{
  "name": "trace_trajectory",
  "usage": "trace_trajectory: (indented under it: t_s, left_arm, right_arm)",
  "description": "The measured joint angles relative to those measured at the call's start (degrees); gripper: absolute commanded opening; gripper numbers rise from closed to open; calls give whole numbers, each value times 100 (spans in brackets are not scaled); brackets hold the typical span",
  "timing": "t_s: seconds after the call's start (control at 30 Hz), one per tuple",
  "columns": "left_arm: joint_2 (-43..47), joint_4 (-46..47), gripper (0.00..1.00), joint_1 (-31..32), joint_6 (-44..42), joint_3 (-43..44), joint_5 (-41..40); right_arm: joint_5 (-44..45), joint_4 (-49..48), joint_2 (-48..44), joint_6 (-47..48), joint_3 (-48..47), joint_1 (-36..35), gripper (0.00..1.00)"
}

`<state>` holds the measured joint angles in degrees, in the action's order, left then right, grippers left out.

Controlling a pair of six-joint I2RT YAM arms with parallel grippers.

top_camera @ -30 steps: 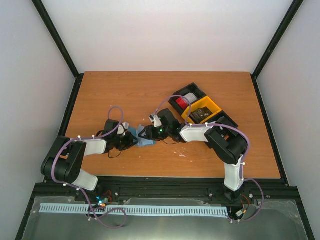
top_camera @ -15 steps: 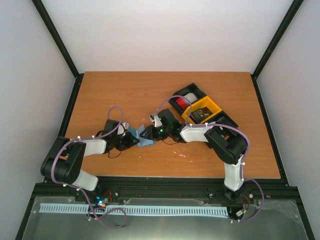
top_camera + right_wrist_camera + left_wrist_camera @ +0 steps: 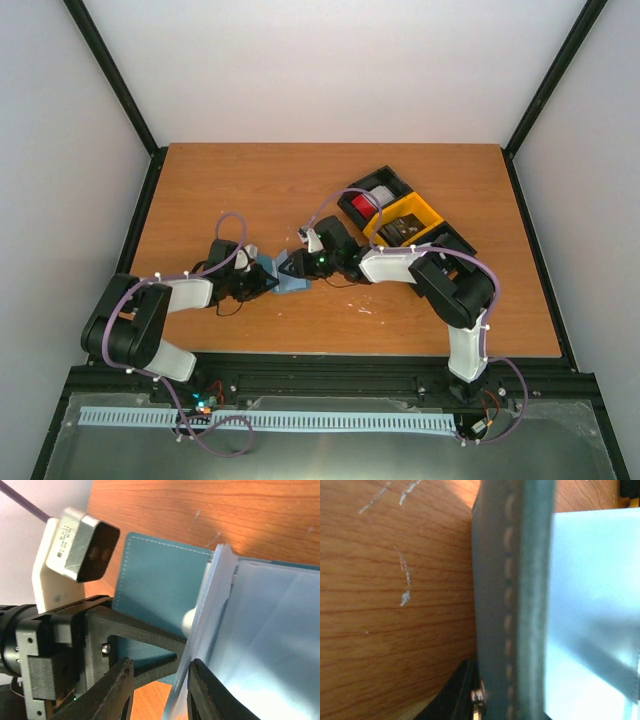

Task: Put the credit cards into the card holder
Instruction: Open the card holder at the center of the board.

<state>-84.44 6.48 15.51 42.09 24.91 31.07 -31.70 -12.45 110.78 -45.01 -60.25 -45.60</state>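
The card holder (image 3: pixel 155 580) lies open near the middle of the counter (image 3: pixel 250 190), between the two arms, its blue-grey cover flat and a clear inner pocket (image 3: pixel 270 630) lifted up off it. The left tool (image 3: pixel 266 283) appears closed on the stitched edge of the cover, pinning it in place; the left wrist view shows that edge right up against one finger, though the other finger is hidden. The right tool (image 3: pixel 159 685) is part-way open and carries no card; the free edge of the clear pocket runs between its fingers, brushing one of them. No card shows in the pockets that can be seen. A red credit card (image 3: pixel 364 204) sits in a compartment of the black-and-yellow tray (image 3: pixel 428 208), well apart from the holder. By my reading the job is at its opening stage: the holder is being spread and steadied, and fetching and inserting the cards is all yet to come.
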Motion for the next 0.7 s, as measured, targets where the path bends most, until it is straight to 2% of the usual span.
trace_trajectory:
  t_s: [0.13,0.23,0.33,0.5,0.7]
  left_arm:
    - [127,-90,40,2,7,9,-66]
    - [433,-345,49,4,76,35,-369]
    - [846,-748,53,4,157,33,-837]
    - [1617,-1266,51,4,319,33,-1552]
    - [2262,-1484,51,4,372,33,-1659]
  right_arm:
    - [-118,-201,0,-44,0,0,22]
    - [-136,-214,4,-57,0,0,20]
    - [-133,-195,39,-44,-4,0,18]
    - [-160,-192,177,-42,-20,0,16]
    - [-254,-214,286,-42,-79,-2,16]
